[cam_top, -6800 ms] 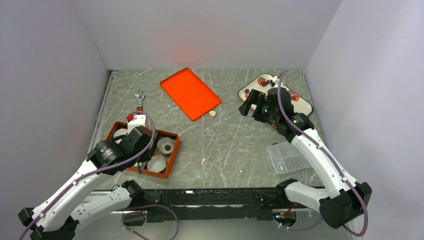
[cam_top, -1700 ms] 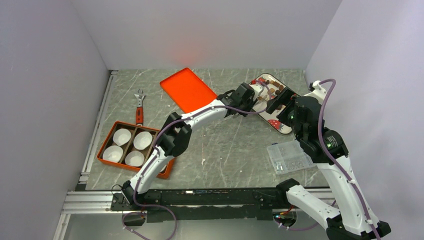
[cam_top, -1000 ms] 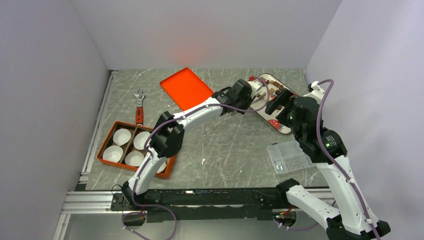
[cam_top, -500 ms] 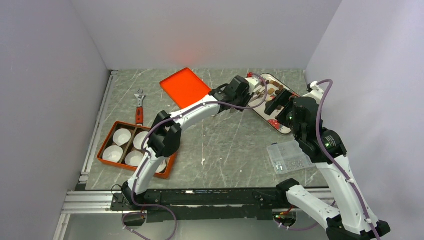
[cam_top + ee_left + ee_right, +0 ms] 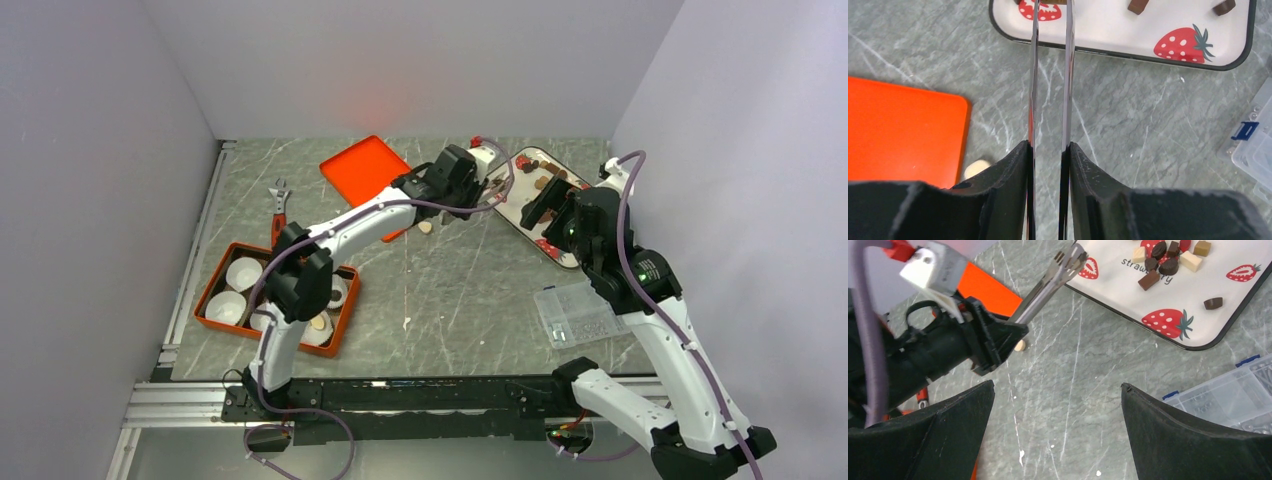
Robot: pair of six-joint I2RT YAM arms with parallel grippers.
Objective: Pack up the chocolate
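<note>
**Left tool** (image 5: 1048,147), clamped on tweezers (image 5: 1067,75), has drawn back to the rim of the strawberry tray (image 5: 1128,295). The chocolate (image 5: 1162,262) lies in loose pieces on the tray. A brown sliver between the tweezer tips is possibly one piece lifted. **Right tool** (image 5: 1057,385) hangs apart.

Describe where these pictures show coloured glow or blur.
Top external view: a red glow sits on the grey back wall above the flat orange plastic lid. Left wrist view: the left gripper's black fingers, holding long metal tweezers, look soft; the white strawberry-print tray is sharp. Right wrist view: the right gripper's black fingers are blurred, the small brown chocolate pieces sharp.
</note>
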